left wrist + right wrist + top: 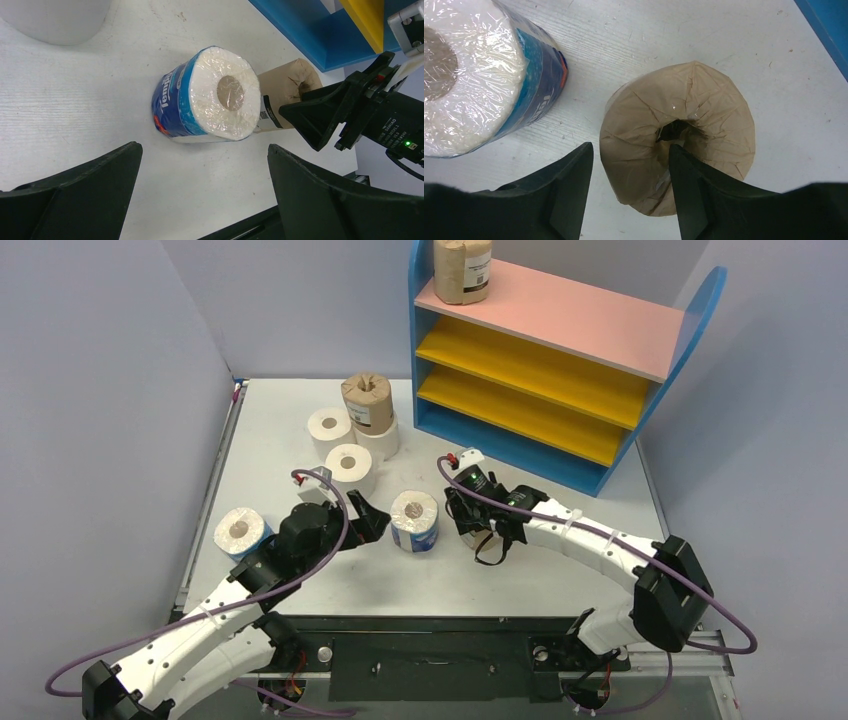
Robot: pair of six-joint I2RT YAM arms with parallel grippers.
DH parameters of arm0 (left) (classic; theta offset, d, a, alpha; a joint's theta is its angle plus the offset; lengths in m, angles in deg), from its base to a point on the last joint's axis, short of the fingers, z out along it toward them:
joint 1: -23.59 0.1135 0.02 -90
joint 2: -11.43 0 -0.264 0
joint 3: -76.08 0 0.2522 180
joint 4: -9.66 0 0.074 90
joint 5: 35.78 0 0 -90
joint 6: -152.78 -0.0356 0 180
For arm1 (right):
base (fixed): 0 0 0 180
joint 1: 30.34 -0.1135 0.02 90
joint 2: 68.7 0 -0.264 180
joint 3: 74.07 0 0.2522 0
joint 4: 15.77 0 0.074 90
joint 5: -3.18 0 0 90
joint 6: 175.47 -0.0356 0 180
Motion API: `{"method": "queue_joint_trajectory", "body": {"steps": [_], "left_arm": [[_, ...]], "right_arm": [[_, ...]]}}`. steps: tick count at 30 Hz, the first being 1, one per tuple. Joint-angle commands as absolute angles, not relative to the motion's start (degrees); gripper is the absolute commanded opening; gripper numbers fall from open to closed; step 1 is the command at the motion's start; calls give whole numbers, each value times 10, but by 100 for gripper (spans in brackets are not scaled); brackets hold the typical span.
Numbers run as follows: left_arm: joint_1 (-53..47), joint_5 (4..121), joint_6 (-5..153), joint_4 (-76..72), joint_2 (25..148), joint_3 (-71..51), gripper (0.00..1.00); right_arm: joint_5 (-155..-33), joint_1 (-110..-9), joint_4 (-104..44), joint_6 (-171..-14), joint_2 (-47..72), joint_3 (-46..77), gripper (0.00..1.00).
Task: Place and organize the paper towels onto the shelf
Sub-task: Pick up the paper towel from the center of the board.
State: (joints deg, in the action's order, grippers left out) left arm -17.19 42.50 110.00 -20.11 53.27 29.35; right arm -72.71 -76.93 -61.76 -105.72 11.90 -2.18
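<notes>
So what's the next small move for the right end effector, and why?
Probably close the right end effector on the brown roll. One finger sits at its core hole and the other just outside its wall with a small gap, so the wall is straddled but not yet pinched. Lift only after that.

The shelf [570, 315] stands at the back right of the table [270, 420], with one roll [463, 268] on its top board, at the left end. Left of the shelf, a bunch of rolls [350, 468] stands close together, one on top of another. Nearer the arms, the edge roll [240, 532] is far left, the middle roll [414, 520] sits between the left gripper [366, 521] and the right gripper [482, 532], and the last roll [676, 150] is under the right gripper.
</notes>
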Motion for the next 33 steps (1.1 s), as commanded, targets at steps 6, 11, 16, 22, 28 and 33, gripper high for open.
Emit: {"method": "queue_joint_trajectory", "body": {"steps": [6, 11, 16, 22, 28, 33], "left_arm": [[-170, 431, 1088, -168, 532, 294, 96], [-169, 432, 1081, -164, 537, 285, 97], [-170, 435, 1077, -163, 543, 278, 96], [-170, 436, 1075, -154, 544, 276, 96], [-170, 440, 1047, -117, 553, 246, 96], [-170, 441, 1008, -11, 570, 217, 96]], "right_arm": [[-714, -763, -627, -1035, 136, -6, 40], [-704, -755, -641, -1023, 139, 1, 44], [-711, -750, -648, -1017, 146, 4, 42], [-713, -745, -665, -1014, 122, 10, 29], [-695, -744, -724, -1010, 44, 78, 23], [-654, -742, -781, -994, 13, 211, 22]]}}
